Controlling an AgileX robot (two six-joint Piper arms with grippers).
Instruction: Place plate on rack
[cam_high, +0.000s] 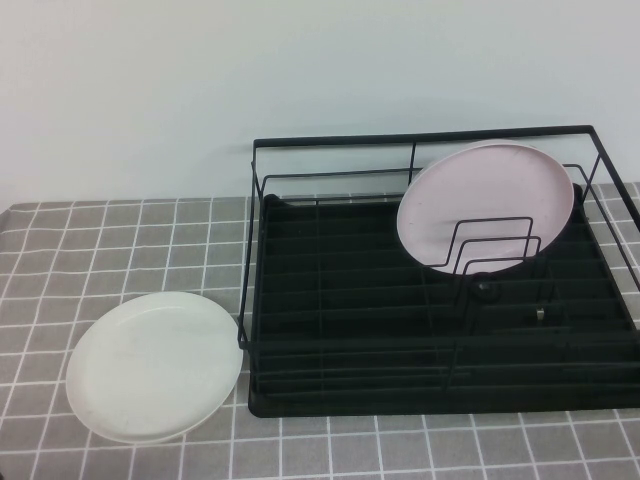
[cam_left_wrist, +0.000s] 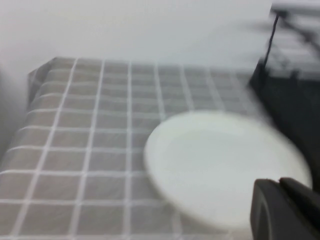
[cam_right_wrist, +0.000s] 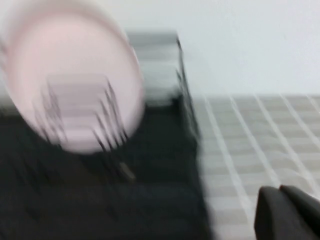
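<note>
The white plate (cam_high: 155, 367) lies flat on the checked tablecloth, just left of the black wire rack (cam_high: 350, 300). It also shows in the left wrist view (cam_left_wrist: 220, 165), with the rack's corner (cam_left_wrist: 292, 95) beyond it. My left gripper (cam_left_wrist: 280, 182) hangs short of the plate's near edge, fingers together and empty. My right gripper (cam_right_wrist: 280, 189) is over the tablecloth beside the rack's right side (cam_right_wrist: 100, 200), fingers together and empty. Neither gripper shows in the high view.
A pale pink plate (cam_high: 485, 205) stands upright in the rack's dividers at the back right; it also shows in the right wrist view (cam_right_wrist: 70, 80). A white wall stands behind the table. The grey checked cloth (cam_high: 120, 240) covers the table.
</note>
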